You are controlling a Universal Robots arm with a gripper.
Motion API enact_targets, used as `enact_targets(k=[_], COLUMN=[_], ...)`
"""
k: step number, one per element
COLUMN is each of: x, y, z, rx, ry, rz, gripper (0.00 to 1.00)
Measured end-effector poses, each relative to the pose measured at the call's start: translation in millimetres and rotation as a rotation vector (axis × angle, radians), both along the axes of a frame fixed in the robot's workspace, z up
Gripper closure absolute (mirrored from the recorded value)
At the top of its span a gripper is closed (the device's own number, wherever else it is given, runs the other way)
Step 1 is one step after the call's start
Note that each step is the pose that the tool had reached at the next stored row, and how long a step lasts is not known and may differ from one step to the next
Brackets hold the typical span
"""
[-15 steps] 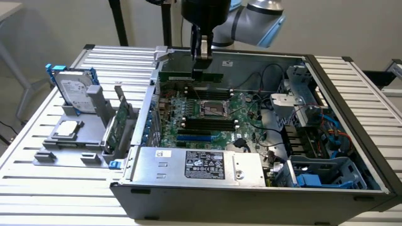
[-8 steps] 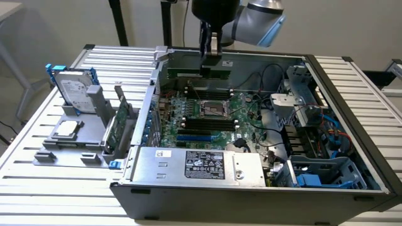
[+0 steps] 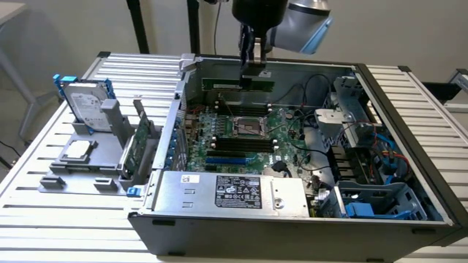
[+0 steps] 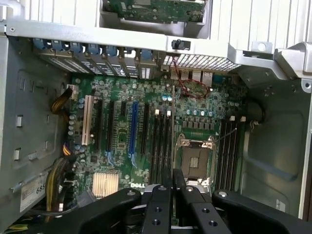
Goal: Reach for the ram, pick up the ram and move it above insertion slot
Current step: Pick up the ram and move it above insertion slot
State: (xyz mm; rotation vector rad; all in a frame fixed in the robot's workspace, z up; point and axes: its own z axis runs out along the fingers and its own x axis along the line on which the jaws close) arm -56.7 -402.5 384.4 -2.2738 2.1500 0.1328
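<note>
Hanging over the open computer case (image 3: 409, 164), the gripper (image 3: 249, 68) has its jaws closed on the ram (image 3: 238, 85), which it holds level above the motherboard (image 3: 241, 137), over the dark memory slots (image 4: 162, 146).

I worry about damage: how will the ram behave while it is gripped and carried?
The ram is a thin board, so it is probably stiff and light, yet fragile. The hand pinches it off-centre, so it may tilt.
</note>
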Motion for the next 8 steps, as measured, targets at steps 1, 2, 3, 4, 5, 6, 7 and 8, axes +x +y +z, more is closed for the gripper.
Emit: enact_targets(k=[1, 2, 3, 4, 5, 6, 7, 8], x=[1.3, 2.4, 3.6, 4.6, 5.6, 6.5, 7.2, 8.0], y=[0.4, 0.8, 1.2, 1.6, 2.0, 2.4, 2.8, 3.2], z=[-0.3, -0.5, -0.7, -0.8, -0.9, -1.0, -1.1, -1.1], rx=[-0.0001, -0.0001, 0.0000, -0.0001, -0.0001, 0.0000, 0.0000, 0.0000], ry=[0.0000, 0.0000, 0.0000, 0.0001, 0.0000, 0.0000, -0.0001, -0.0002], rz=[-0.003, -0.007, -0.010, -0.013, -0.016, -0.020, -0.023, -0.026], gripper=[0.87, 0.87, 0.87, 0.87, 0.87, 0.87, 0.87, 0.87])
